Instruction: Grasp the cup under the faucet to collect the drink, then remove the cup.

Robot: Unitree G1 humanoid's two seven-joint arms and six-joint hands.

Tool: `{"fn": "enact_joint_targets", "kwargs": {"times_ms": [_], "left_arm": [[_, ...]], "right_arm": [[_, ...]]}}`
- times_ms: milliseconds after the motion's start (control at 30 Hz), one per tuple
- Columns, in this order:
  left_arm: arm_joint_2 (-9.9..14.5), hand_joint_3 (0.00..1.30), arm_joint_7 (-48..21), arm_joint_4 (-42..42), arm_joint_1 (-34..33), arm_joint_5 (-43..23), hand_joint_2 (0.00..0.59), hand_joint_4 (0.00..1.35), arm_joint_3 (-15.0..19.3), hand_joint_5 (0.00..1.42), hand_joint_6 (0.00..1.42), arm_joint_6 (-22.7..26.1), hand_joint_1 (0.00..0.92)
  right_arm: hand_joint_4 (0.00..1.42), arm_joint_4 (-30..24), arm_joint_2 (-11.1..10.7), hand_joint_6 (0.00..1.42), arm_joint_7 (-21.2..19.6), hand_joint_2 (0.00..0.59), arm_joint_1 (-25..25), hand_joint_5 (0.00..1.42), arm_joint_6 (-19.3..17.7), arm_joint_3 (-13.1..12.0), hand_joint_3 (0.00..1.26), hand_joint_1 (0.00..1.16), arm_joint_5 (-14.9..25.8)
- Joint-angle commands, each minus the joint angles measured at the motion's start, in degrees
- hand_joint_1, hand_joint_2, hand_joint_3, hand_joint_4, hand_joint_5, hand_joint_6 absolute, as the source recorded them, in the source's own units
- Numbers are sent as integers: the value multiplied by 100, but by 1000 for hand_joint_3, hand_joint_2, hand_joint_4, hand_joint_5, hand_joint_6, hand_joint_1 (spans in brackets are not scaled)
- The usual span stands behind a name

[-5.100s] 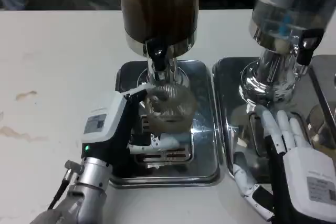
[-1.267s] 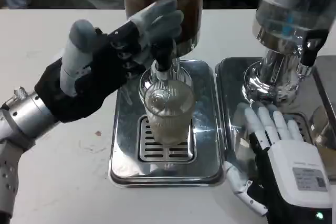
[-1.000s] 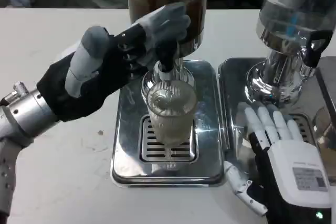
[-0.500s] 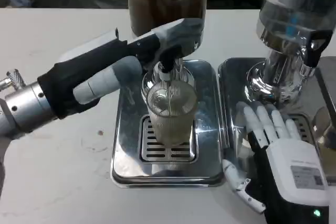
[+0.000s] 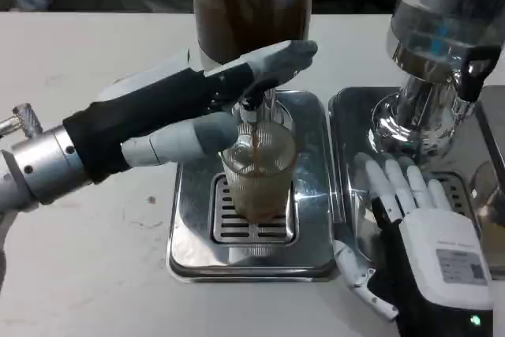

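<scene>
A clear ribbed cup [image 5: 259, 181] stands on the grate of the left steel drip tray [image 5: 189, 195], right under the black faucet [image 5: 251, 102] of the brown drink dispenser [image 5: 251, 5]. A thin brown stream falls into the cup and brown liquid shows in it. My left hand [image 5: 201, 104] reaches over from the left with its fingers stretched flat and pressing on the faucet lever; it holds nothing. My right hand [image 5: 410, 211] is held spread above the right tray, apart from the cup.
A second dispenser [image 5: 442, 45] with clear liquid and a black tap stands on the right steel tray [image 5: 347, 140]. White tabletop [image 5: 87, 274] lies to the left and in front of the trays.
My left hand has risen and flattened onto the faucet lever, and brown drink now streams into the cup. The right hand has stayed put.
</scene>
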Motion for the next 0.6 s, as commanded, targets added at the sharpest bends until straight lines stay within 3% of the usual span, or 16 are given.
{"fn": "enact_joint_targets", "kwargs": {"times_ms": [33,200,300,600], "left_arm": [[125,0,-191,-146,193,282,14,0,-371,0,0,-44,0],[170,0,-91,-169,230,334,13,0,-419,0,0,-80,0],[197,0,-44,-196,249,363,13,0,-435,0,0,-102,0],[206,0,73,-250,296,343,13,0,-428,0,0,-81,0]], "right_arm": [[0,50,-5,5,-61,467,-69,0,-66,-9,54,164,108],[0,45,9,40,-37,446,-120,0,-95,-40,54,219,293],[0,35,2,59,82,428,-185,0,-215,-96,34,253,626],[0,248,13,97,977,331,-730,0,-723,-325,0,400,2198]]}}
